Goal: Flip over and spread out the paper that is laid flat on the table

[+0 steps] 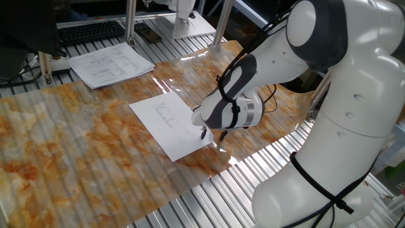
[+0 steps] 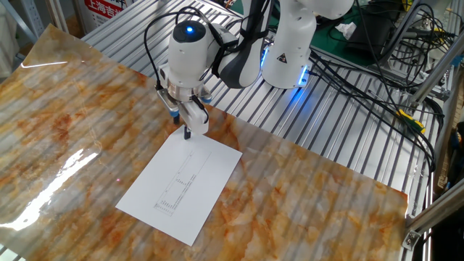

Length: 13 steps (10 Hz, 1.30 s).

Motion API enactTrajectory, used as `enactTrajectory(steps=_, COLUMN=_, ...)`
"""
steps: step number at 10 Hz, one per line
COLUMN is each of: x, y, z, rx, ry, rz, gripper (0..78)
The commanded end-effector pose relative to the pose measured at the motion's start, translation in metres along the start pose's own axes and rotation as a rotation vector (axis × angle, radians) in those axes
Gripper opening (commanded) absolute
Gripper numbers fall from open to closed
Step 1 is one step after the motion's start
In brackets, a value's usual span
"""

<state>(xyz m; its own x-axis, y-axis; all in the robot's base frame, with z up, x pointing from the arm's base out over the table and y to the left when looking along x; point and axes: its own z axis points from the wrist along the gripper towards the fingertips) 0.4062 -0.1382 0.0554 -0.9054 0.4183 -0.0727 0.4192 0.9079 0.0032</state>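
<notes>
The paper (image 1: 169, 122) (image 2: 180, 185) lay flat on the table (image 1: 76, 152) (image 2: 304, 196), printed side up, roughly in the middle of the marbled orange-and-grey cover. In the one fixed view the sheet's corner at 4 o'clock sat near the cover's edge, beyond which bare metal slats ran on toward 5 o'clock. Toward 9 and 7 o'clock a broad stretch of cover lay free of objects. At 11 o'clock from the sheet, well apart from it, rested a stack of printed pages (image 1: 111, 64), with a keyboard (image 1: 88, 31) farther back at 11 o'clock. In the other fixed view the cover reached well past the sheet at 3, 6 and 9 o'clock, while the slats began close beyond the sheet's corner at 12 o'clock.

The sheet was white and uncreased, all four corners lying down. A faint grey line ran along its length, with a small block of print near one end; the print was too small to read.

The white arm curved down from its base at 3 o'clock in the one fixed view, wrist bent so the gripper (image 1: 212, 132) (image 2: 187, 132) pointed straight down at the sheet's near corner. In the other fixed view its dark fingertips (image 2: 187, 133) stood at the sheet's 12 o'clock corner, at or just above the paper; contact could not be told. The fingers were wide apart, not pinching the paper's edge.
</notes>
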Motion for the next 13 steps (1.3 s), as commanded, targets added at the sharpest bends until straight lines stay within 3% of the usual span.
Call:
enactTrajectory(steps=1, x=-0.001, y=0.0, z=-0.001, rx=-0.001, ry=0.0, rz=0.001, gripper=1.3)
enactTrajectory(steps=8, x=-0.001, y=0.0, z=-0.001, rx=-0.001, ry=0.0, rz=0.001, gripper=1.3)
enactTrajectory(steps=13, x=-0.001, y=-0.001, z=-0.026, rx=0.013, ry=0.017, rz=-0.012, gripper=1.3)
